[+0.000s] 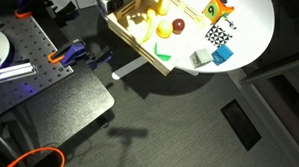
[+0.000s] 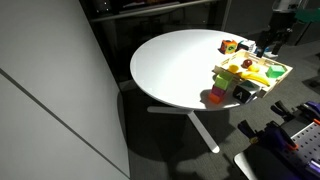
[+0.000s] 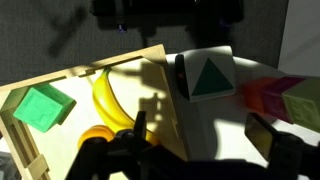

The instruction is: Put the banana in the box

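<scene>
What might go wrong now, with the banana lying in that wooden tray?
The box seems to jut past the table edge, so a nudge from the hand might tip it off. The open hand hangs well above the banana and the green-triangle block; coming down carelessly may knock either.

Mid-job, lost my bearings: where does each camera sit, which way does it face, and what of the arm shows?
Exterior view: high up, looking steeply down on the box at the edge of the white table; the arm's white base shows at the left, and part of the arm at the top edge.
Exterior view: off to the side, looking across the table at the box, with the gripper above it.
Wrist view: well above the box, facing down at the banana inside; the open gripper enters from the bottom.
Shared: all three show the box.
</scene>
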Available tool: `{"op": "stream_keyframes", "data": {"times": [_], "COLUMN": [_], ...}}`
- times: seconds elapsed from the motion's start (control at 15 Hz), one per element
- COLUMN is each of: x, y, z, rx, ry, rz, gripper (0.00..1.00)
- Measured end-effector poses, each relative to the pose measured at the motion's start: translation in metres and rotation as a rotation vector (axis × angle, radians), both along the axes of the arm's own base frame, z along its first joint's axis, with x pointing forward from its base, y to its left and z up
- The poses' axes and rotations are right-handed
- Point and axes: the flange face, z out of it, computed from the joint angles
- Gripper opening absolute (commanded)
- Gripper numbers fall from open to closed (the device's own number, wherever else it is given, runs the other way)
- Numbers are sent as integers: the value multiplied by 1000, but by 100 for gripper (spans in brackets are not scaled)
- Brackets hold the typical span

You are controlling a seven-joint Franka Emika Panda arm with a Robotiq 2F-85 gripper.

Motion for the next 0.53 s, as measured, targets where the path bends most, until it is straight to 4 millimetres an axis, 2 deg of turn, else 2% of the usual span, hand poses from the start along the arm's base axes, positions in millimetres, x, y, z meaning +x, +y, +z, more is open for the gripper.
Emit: {"op": "stream_keyframes", "data": {"times": [0.27,0.53], "x": [-8,-14], "y": [11,15], "z": [16,16], "rx": [-64,-69], "ry": [-88,-94], "rz": [0,7], "gripper": [100,100]}}
